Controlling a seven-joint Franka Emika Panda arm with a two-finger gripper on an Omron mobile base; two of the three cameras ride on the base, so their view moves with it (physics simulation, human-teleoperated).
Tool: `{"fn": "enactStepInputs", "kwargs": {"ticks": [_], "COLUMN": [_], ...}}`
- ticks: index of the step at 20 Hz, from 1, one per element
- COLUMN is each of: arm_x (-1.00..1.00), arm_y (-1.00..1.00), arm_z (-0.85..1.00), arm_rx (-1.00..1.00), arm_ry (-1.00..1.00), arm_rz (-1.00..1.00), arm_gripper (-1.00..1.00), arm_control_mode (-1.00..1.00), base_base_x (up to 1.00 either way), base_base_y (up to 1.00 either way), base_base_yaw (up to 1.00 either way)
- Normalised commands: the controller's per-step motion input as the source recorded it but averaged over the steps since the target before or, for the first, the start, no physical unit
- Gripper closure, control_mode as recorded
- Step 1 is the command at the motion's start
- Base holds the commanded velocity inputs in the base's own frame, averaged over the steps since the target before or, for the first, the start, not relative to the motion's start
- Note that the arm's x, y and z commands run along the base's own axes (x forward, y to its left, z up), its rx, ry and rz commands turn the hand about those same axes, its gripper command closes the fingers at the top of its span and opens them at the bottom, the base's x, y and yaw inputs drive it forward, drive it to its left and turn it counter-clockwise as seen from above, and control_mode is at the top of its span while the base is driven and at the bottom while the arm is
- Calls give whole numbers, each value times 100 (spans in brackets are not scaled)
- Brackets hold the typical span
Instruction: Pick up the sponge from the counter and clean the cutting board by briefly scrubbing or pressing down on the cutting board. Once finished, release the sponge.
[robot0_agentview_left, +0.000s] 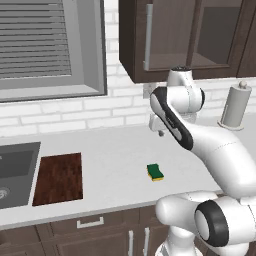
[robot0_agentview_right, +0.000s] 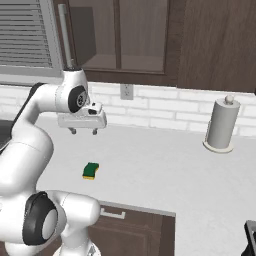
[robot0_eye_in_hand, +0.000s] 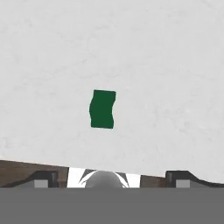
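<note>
- Looking straight down from my hand, I see the small rectangular sponge with its green top over a yellow base (robot0_agentview_left: 155, 172) lying flat on the long, smooth, light grey-white counter (robot0_agentview_left: 115, 150), near its front edge.
- It looks light and soft, so it should compress; I would pinch it across its shorter sides.
- My two-finger gripper (robot0_agentview_right: 83, 131) hangs above, jaws spread wide, holding nothing.
- The flat, dark reddish-brown wooden cutting board (robot0_agentview_left: 59, 178) lies well apart, beside the dark grey sink basin (robot0_agentview_left: 15, 172).
</note>
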Motion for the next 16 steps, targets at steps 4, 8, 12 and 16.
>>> {"fn": "enactStepInputs", "kwargs": {"ticks": [4, 8, 12, 16], "arm_x": [0, 0, 19, 41], "arm_y": [0, 10, 4, 11], "arm_z": [-81, -56, -56, -61], "arm_rx": [6, 15, 4, 0], "arm_ry": [8, 0, 0, 7], "arm_rz": [-2, 0, 0, 0], "arm_gripper": [-100, -100, -100, -100], "arm_control_mode": [-100, -100, -100, -100], "base_base_x": [0, 0, 0, 0], "base_base_y": [0, 0, 0, 0], "base_base_yaw": [0, 0, 0, 0]}}
